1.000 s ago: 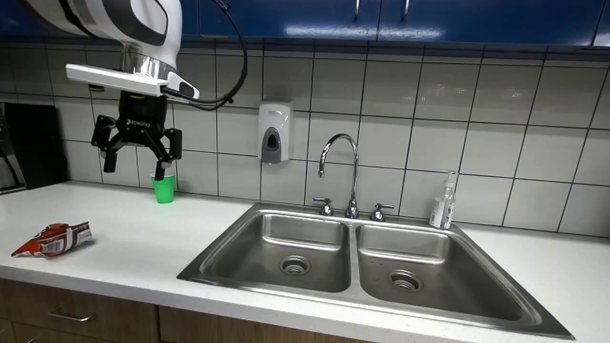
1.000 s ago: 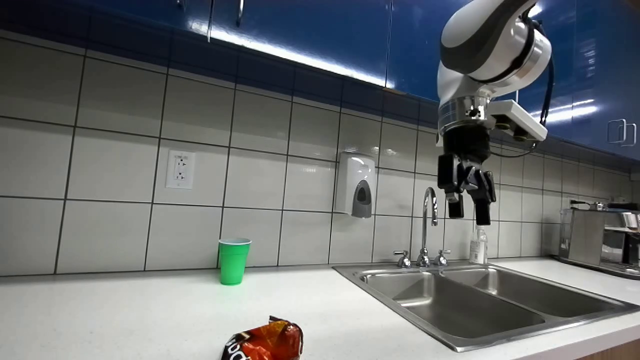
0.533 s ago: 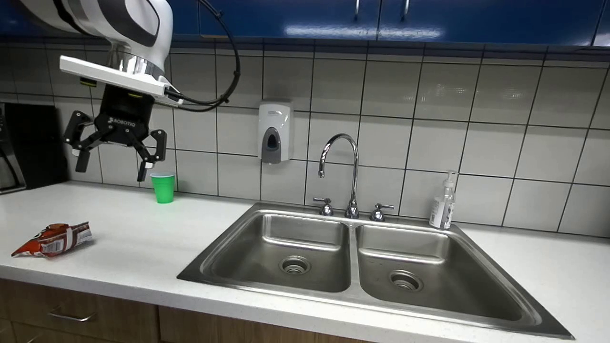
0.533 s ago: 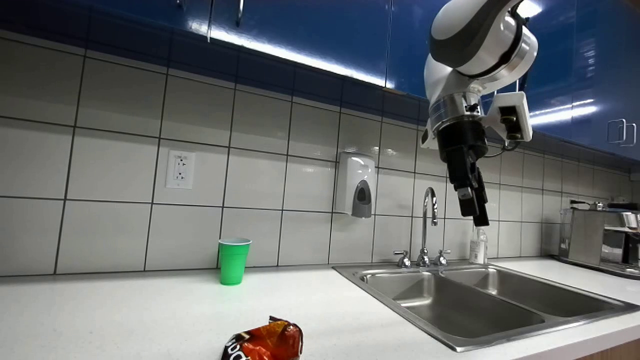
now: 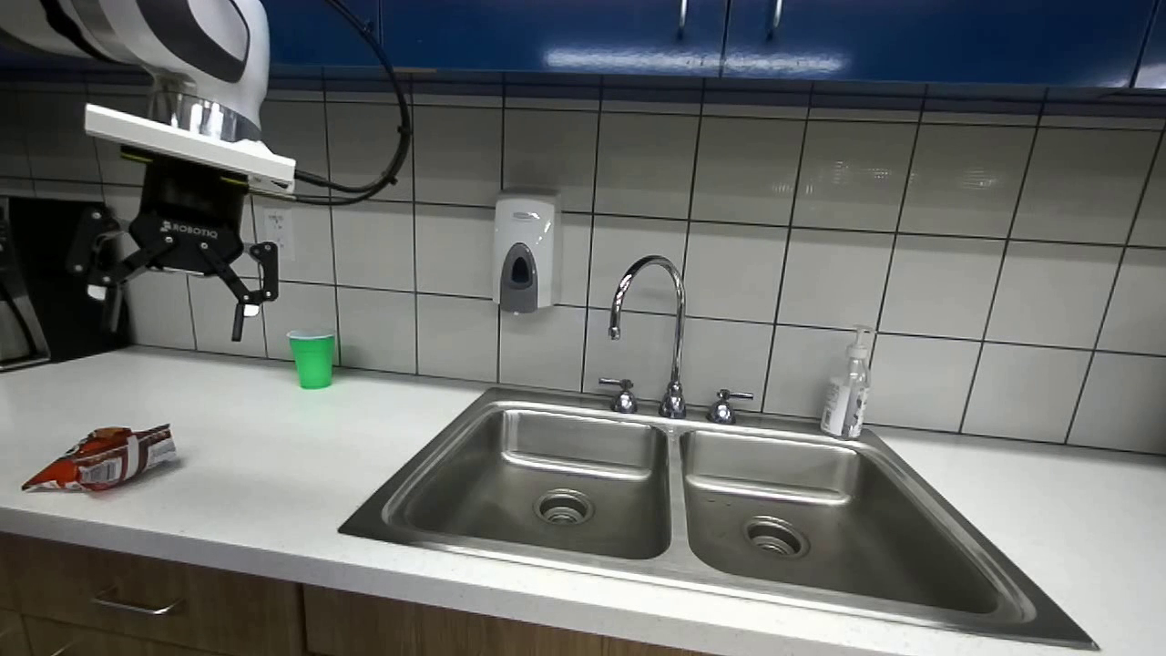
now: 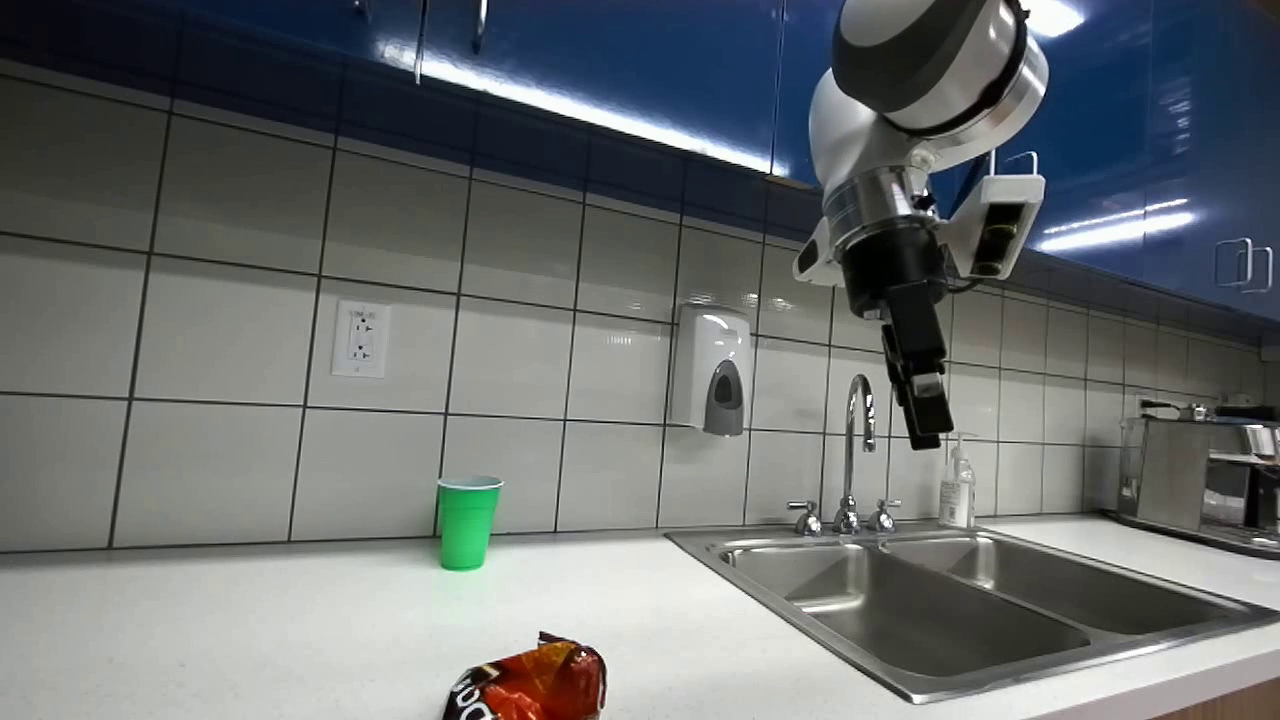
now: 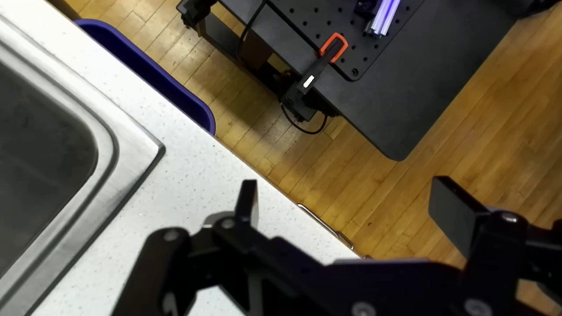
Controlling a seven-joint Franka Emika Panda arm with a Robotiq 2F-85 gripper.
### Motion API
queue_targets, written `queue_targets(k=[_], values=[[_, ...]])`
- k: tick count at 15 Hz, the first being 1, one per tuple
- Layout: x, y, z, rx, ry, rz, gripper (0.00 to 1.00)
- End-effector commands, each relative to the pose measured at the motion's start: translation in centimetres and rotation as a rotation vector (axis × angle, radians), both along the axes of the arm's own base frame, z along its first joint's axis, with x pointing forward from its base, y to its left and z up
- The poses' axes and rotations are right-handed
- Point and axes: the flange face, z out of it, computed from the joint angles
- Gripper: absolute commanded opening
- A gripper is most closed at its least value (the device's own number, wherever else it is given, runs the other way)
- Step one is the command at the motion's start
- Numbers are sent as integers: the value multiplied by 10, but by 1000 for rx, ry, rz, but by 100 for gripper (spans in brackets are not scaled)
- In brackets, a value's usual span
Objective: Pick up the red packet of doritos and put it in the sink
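Gripper (image 5: 175,317) spread wide, holding nothing, high up. Red packet (image 5: 102,459) on counter (image 5: 264,465), below gripper, well apart, out of wrist view. I'd call it approach step, pick not made. Next: get over packet, descend, pinch. Sink (image 5: 677,519) lower, off gripper's side.

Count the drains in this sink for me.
2, both in an exterior view: one drain in the left bowl, another drain in the right bowl. None seem hidden there.
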Motion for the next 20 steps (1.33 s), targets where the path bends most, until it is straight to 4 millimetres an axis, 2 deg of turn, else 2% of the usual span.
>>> queue_targets(k=[1,7,12,20], values=[[-1,16,2,-26,-64,124,100],[-1,49,-6,-15,-163,279,100],[4,75,-23,8,-209,381,100],[22,111,-55,37,-234,523,100]])
